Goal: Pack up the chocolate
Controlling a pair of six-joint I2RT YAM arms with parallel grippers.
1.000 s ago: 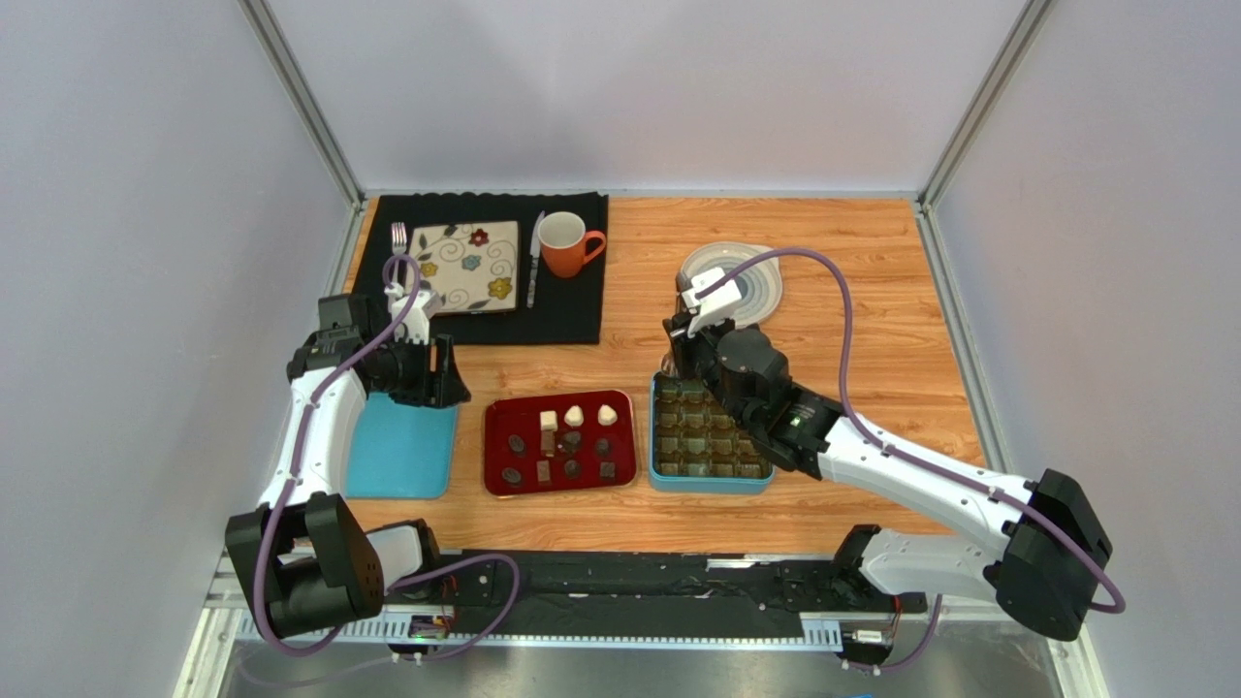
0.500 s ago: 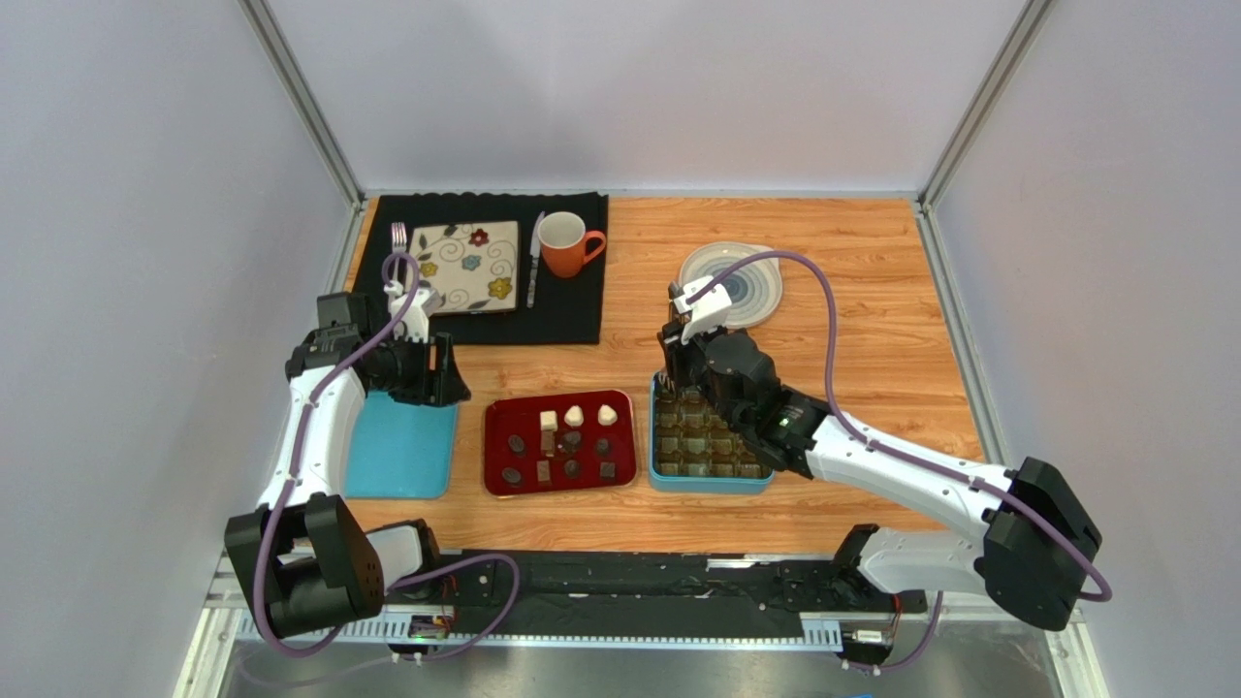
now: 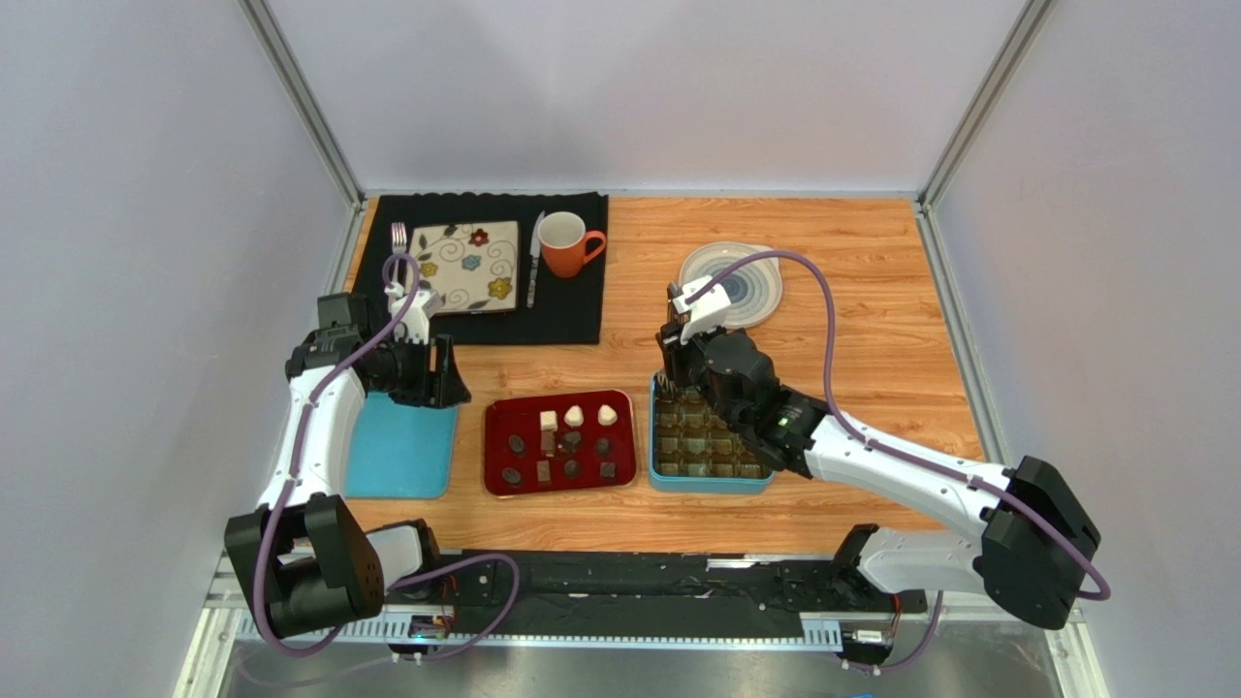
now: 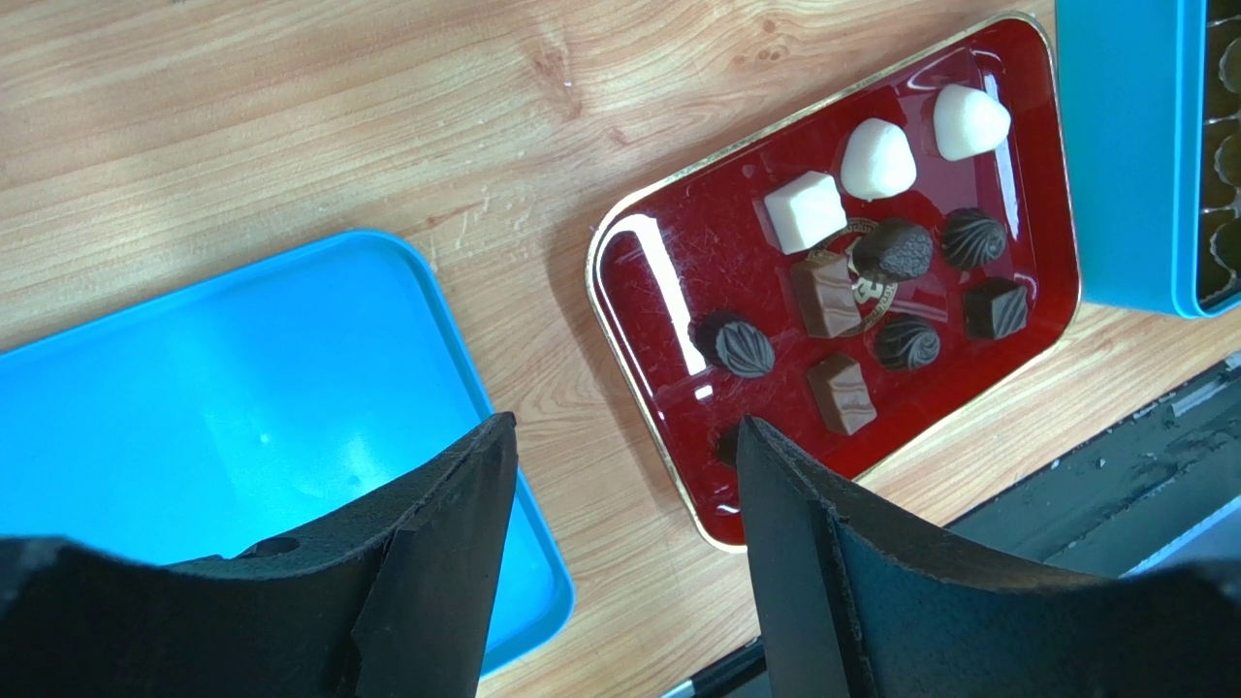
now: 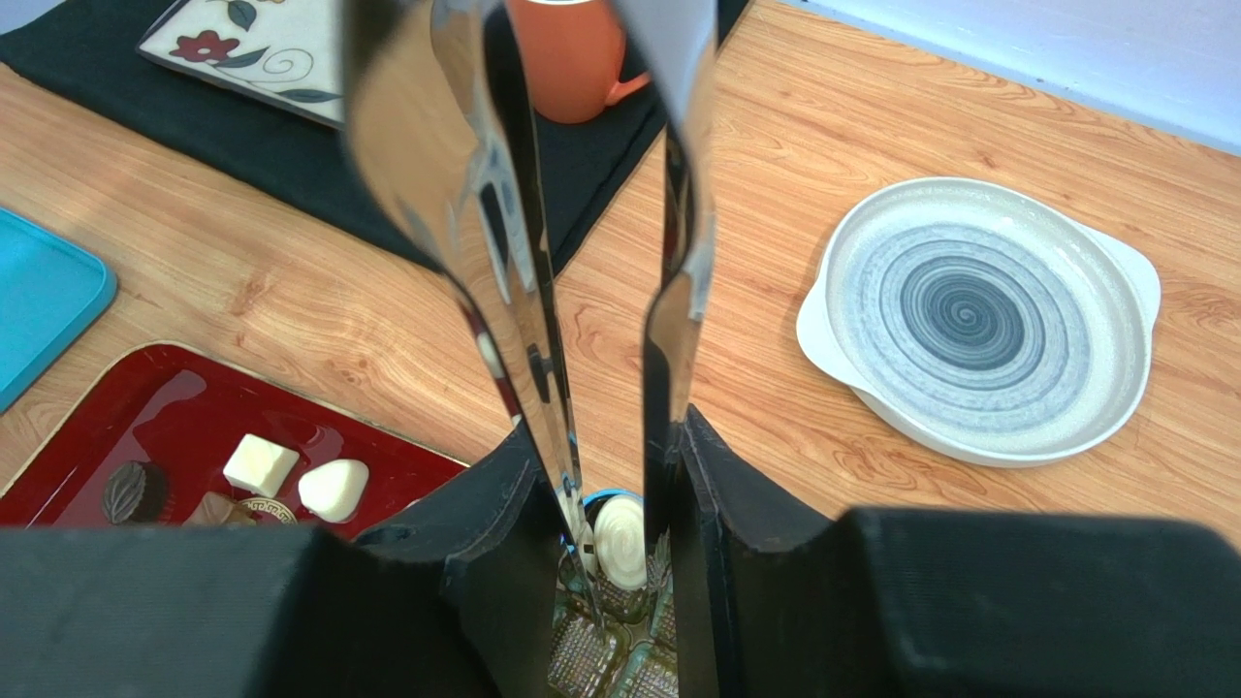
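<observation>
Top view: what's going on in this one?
The right tool grips metal tongs, whose tips have a round white chocolate down at the far left corner of the teal box. The other chocolates sit on the red tray. The left tool hovers open and empty near the blue lid.

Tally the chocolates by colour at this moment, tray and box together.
White chocolates: 4 (3 on the red tray, 1 in the teal box between the tongs)
Brown chocolates: 8, all on the red tray
Total: 12
</observation>
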